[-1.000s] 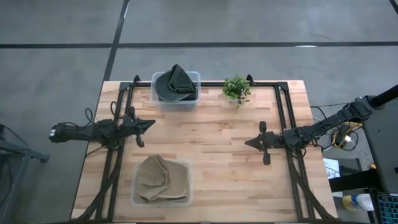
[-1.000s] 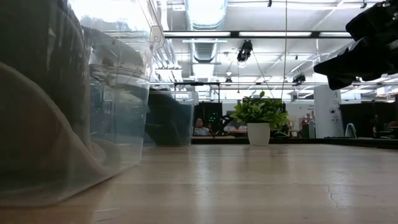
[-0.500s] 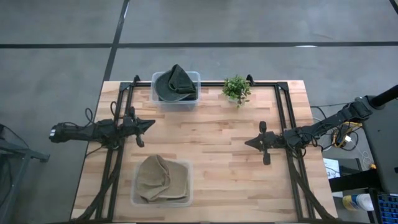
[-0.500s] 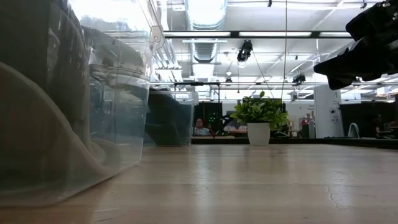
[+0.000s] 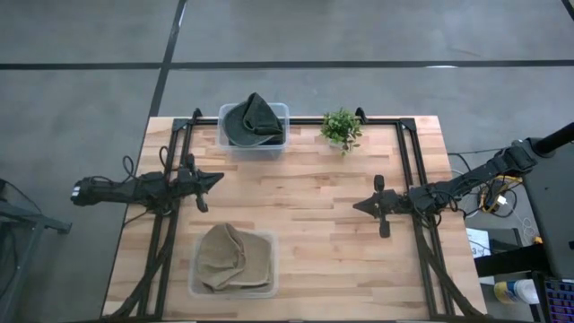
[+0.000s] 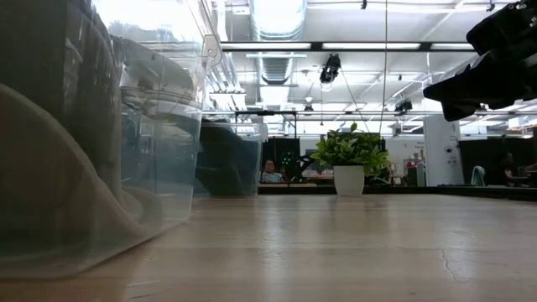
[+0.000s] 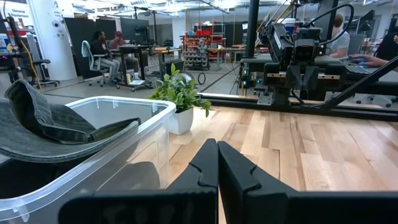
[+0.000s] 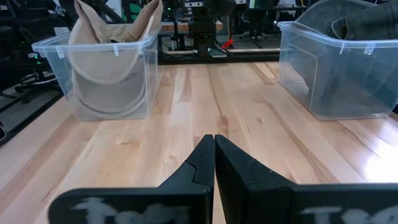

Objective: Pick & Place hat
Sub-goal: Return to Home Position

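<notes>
A tan hat (image 5: 230, 258) sits in a clear bin (image 5: 265, 285) near the table's near edge, its crown sticking above the rim (image 8: 118, 31). A dark grey-green hat (image 5: 253, 120) rests in a second clear bin (image 5: 282, 109) at the far edge, draped over its rim (image 7: 56, 127). My left gripper (image 5: 219, 178) hovers shut over the table's left side, pointing right (image 7: 217, 165). My right gripper (image 5: 357, 205) hovers shut over the right side, pointing left (image 8: 214, 155). Neither touches anything.
A small potted plant (image 5: 341, 127) stands at the far edge, right of the dark hat's bin. Black frame rails (image 5: 408, 170) run along both table sides. Bare wood lies between the two grippers. In the low view, the near bin (image 6: 92, 143) fills the left.
</notes>
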